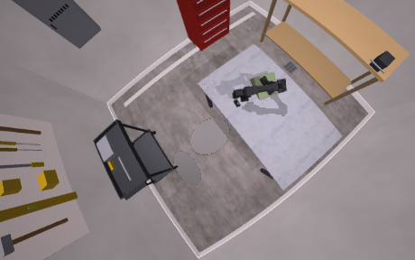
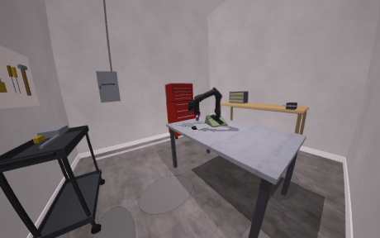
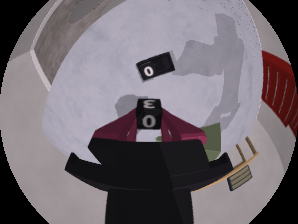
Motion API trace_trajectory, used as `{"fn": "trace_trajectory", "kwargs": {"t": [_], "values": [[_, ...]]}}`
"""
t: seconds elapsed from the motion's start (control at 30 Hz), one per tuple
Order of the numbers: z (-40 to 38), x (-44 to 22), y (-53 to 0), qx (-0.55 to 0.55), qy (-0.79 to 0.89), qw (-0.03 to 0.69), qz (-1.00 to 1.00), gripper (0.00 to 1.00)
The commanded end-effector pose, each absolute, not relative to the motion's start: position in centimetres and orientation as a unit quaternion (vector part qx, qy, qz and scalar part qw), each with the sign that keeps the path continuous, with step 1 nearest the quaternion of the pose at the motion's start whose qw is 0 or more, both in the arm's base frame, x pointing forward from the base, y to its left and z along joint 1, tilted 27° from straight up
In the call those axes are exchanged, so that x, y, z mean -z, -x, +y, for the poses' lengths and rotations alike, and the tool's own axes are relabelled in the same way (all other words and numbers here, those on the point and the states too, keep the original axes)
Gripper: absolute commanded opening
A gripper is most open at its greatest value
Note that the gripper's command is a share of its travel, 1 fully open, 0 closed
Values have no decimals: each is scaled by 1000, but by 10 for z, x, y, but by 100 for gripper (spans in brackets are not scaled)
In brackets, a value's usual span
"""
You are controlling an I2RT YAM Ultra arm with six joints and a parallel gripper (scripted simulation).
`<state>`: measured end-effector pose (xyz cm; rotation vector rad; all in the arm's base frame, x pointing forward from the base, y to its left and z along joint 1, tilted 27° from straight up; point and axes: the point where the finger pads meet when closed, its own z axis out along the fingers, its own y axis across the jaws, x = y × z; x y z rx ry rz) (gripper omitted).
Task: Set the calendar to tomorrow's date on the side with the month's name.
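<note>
My gripper [image 3: 149, 111] [image 1: 236, 94] [image 2: 198, 117] is shut on a black calendar cube [image 3: 148, 112] and holds it in the air above the table [image 1: 289, 135] [image 2: 248, 145] [image 3: 93, 63]. In the wrist view the cube's front face reads 0 and the face above it shows a 3 upside down. Below and beyond it lies the small black calendar tray [image 3: 166, 62] [image 1: 235, 104] [image 2: 193, 128], flat on the table. A second black cube [image 3: 148, 70] stands in the tray's left part and shows a 0. The month's name cannot be seen.
The arm's green base [image 1: 258, 81] [image 2: 216, 121] [image 3: 212, 137] stands on the table behind the tray. A red tool chest [image 1: 205, 20] [image 2: 179, 103] stands past the table's far end. A wooden bench [image 1: 316, 50] [image 2: 264, 107] and a black cart [image 1: 131, 158] [image 2: 45, 145] stand apart.
</note>
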<state>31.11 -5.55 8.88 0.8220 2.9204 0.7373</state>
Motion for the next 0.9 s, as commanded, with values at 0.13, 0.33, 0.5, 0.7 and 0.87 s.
{"fn": "trace_trajectory", "kwargs": {"t": [0.13,0.33,0.5,0.7,0.87], "values": [[-69,-88,-317,-234,-418,-25,877,26],[-77,-86,-322,-231,-493,-45,837,26],[-85,-83,-327,-226,-575,-68,784,26],[-95,-79,-332,-218,-655,-92,718,26],[-102,-76,-335,-210,-711,-110,662,26]]}}
